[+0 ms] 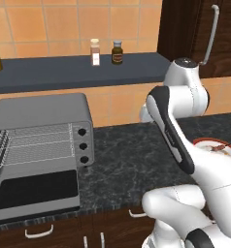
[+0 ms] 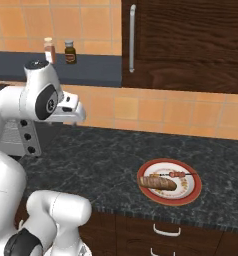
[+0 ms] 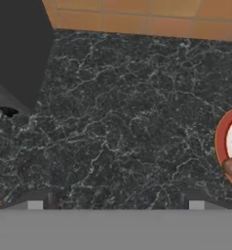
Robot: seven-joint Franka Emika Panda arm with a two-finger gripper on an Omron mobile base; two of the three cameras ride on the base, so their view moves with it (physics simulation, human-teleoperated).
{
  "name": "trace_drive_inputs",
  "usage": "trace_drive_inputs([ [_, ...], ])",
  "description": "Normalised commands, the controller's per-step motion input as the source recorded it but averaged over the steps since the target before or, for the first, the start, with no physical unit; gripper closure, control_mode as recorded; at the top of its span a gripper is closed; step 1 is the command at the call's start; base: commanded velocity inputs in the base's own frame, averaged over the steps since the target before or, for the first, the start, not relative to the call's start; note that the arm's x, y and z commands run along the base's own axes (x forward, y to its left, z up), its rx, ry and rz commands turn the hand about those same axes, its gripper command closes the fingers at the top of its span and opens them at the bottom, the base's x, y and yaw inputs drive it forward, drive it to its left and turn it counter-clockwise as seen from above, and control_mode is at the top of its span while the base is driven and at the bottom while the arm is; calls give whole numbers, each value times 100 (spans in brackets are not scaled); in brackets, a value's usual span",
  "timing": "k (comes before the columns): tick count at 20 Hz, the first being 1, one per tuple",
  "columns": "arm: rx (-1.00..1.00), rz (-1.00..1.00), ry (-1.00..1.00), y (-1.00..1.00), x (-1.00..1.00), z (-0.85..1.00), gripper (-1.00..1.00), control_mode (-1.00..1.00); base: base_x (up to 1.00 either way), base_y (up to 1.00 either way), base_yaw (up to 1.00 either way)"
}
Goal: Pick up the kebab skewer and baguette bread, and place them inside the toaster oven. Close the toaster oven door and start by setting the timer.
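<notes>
My gripper (image 3: 116, 205) hangs released above the dark marbled countertop (image 3: 123, 117), jaws spread wide with nothing between them; the two finger tips rise apart at the bottom of the hand view. Taking the toaster oven (image 1: 42, 133) as my landmark: its door (image 1: 36, 190) is dropped open in front of it, dark glass facing up, wire racks bare inside, three round knobs down its right panel. Well to the oven's right on the counter sits a red-rimmed plate (image 2: 190, 196). The baguette bread (image 2: 157, 183) lies across the plate's near side, and the kebab skewer (image 2: 177, 174) rests just behind it. Two spice jars (image 1: 106, 52) stand on the shelf above the oven.
</notes>
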Motion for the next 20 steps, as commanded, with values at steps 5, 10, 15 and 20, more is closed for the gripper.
trace_drive_inputs([
  [5,-1,0,-9,44,-6,0,-100,-100,0,0,0],
  [10,-3,2,-23,92,-5,0,-100,-100,0,0,0],
  [15,-1,2,-32,91,-16,0,-100,-100,0,0,0],
  [20,1,1,-28,50,-2,0,-100,-100,0,0,0],
])
